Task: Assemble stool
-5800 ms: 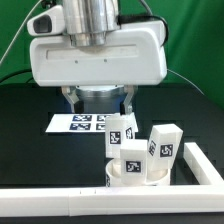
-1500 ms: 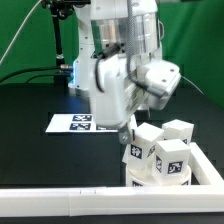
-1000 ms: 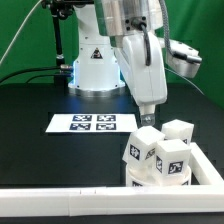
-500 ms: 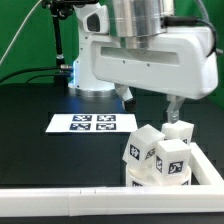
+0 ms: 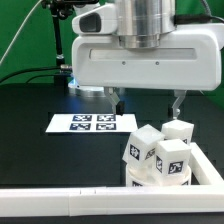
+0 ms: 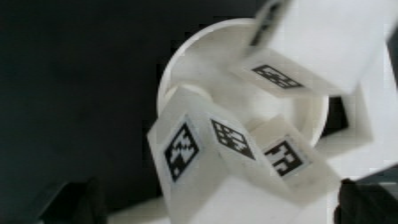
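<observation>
The white stool (image 5: 160, 160) stands upside down at the exterior view's lower right. Its round seat (image 5: 140, 181) lies on the table and three tagged block legs point up. My gripper (image 5: 149, 105) hangs just above the legs, open and empty, with one fingertip (image 5: 120, 104) to the left and the other beside the rear leg (image 5: 179, 132). In the wrist view the seat (image 6: 210, 70) and the tagged legs (image 6: 228, 150) fill the picture. My gripper (image 6: 217, 205) shows there only as dark fingertips (image 6: 71, 202) at the picture's edge.
The marker board (image 5: 93, 123) lies flat on the black table, left of the stool. The long white L-shaped bar (image 5: 60, 203) runs along the front edge and turns up the right side (image 5: 206, 165), boxing the stool into its corner.
Since 5.8 s ago the stool has shifted right into the bar's corner. Over the last second the wrist turned square to the exterior camera, fingers spread above the legs.
</observation>
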### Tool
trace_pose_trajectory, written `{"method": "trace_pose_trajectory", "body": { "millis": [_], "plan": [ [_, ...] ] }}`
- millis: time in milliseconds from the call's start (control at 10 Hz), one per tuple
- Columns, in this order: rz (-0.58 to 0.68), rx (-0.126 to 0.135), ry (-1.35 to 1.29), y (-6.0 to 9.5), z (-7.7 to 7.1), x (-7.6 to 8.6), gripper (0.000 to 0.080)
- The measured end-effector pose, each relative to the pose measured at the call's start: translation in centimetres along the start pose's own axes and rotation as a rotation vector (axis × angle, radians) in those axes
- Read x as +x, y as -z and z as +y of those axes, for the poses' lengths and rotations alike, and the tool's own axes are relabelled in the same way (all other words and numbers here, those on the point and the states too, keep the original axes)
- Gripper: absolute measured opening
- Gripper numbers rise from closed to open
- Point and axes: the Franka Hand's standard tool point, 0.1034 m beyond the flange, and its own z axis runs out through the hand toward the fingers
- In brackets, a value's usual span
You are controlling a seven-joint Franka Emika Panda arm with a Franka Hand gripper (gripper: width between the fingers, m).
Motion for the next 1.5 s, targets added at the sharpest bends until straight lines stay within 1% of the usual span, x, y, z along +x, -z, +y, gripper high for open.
{"method": "trace_pose_trajectory", "body": {
  "millis": [200, 300, 400, 500, 700, 800, 900, 1000, 1100, 1200, 1400, 1500],
  "plan": [
    [0.0, -0.022, 0.298, 0.0, -0.5, -0.1, 0.0649],
    [0.049, -0.008, 0.324, 0.5, 0.0, 0.4, 0.0649],
    [0.05, -0.026, 0.394, 0.6, 0.7, 0.3, 0.0649],
    [0.048, -0.033, 0.461, 0.5, 0.8, 0.3, 0.0649],
    [0.045, -0.036, 0.546, 0.5, 0.9, 0.3, 0.0649],
    [-0.025, -0.04, 0.614, 0.0, 1.0, -0.3, 0.0649],
    [-0.071, -0.044, 0.671, -0.5, 1.0, 0.2, 0.0649],
    [-0.068, -0.055, 0.694, -1.2, 0.9, 0.9, 0.0649],
    [-0.07, -0.066, 0.738, -1.8, 1.1, 1.0, 0.0649],
    [-0.058, -0.077, 0.727, -2.5, 1.3, 1.3, 0.0649],
    [-0.043, -0.089, 0.703, -3.4, 1.4, 1.7, 0.0649],
    [-0.028, -0.093, 0.68, -3.7, 1.2, 1.9, 0.0649]
  ]
}}
